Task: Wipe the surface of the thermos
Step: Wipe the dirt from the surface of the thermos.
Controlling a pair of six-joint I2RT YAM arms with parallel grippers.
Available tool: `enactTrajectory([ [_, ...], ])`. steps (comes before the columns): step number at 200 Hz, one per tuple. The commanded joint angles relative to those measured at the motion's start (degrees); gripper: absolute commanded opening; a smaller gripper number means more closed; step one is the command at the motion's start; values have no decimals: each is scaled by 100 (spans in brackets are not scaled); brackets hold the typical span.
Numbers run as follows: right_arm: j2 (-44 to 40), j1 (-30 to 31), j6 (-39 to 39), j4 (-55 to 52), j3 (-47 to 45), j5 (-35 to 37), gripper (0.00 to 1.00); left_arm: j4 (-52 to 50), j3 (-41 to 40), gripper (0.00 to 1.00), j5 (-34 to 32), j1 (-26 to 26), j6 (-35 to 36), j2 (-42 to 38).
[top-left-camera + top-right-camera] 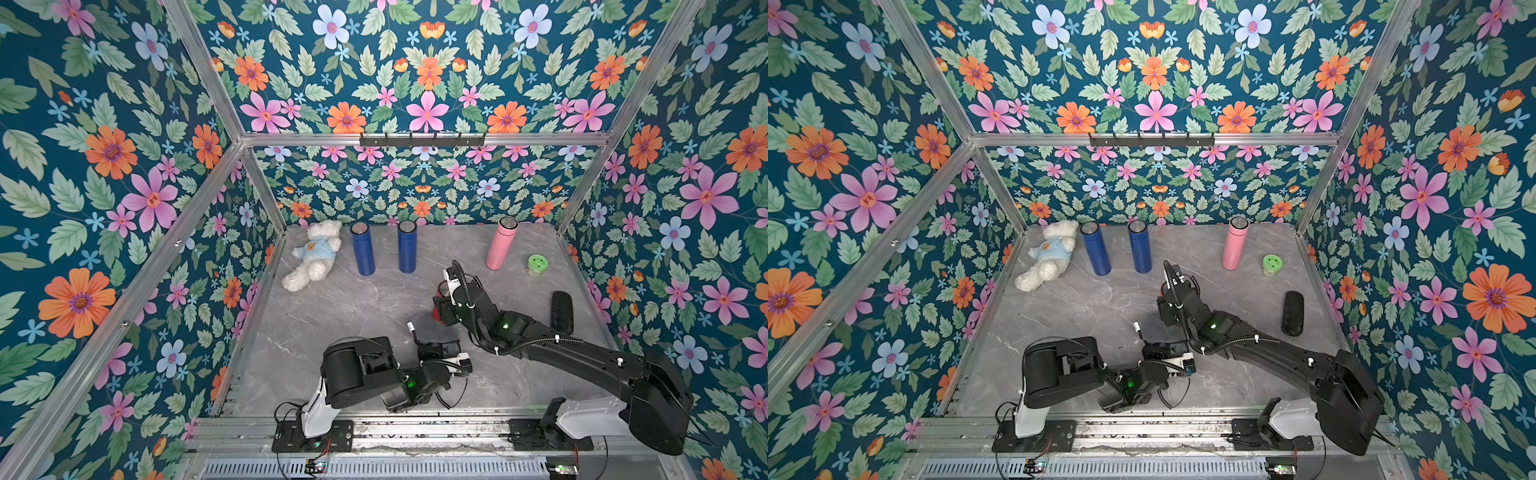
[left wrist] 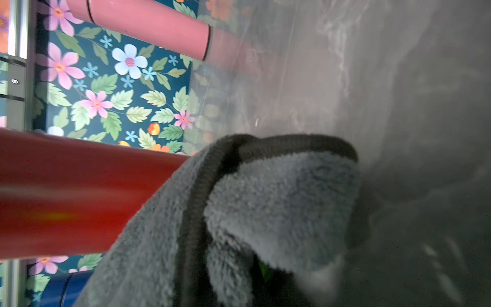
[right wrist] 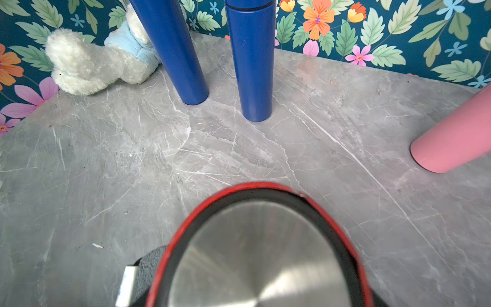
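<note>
- My right fingers (image 1: pixel 441 298) are clamped around a red cylindrical metal thermos (image 3: pixel 260 247), held upright over the middle of the grey marble counter (image 3: pixel 106 172).
- My left fingers (image 1: pixel 424 343) are closed tight on a fluffy grey microfibre cloth (image 2: pixel 279 199), which lies against the thermos's side.

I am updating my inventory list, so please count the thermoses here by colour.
Blue thermoses: 2
Pink thermos: 1
Red thermos: 1
Total: 4
</note>
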Motion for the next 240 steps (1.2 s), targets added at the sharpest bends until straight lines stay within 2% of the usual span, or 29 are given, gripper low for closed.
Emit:
enactTrajectory([
  [1,114,21,235,-46,58,-47,0,1174,134,0,-594,-4,848,55],
  [71,886,10,756,-1653,1072,144,0,1113,560,0,-848,1,2056,-814],
  [103,1197,-72,1005,-2422,1553,-124,0,701,625,0,-760,169,1656,-786],
  [145,1339,-175,1165,-2918,1850,-514,0,493,487,0,-620,378,849,-290],
  [178,1436,-252,1170,-3249,2154,-661,0,495,518,0,-515,442,504,161],
  [212,1584,-372,1165,-3607,2481,-840,0,643,566,0,-561,463,445,375],
  [240,1804,-455,1141,-3824,2709,-941,0,734,706,0,-696,462,831,81],
])
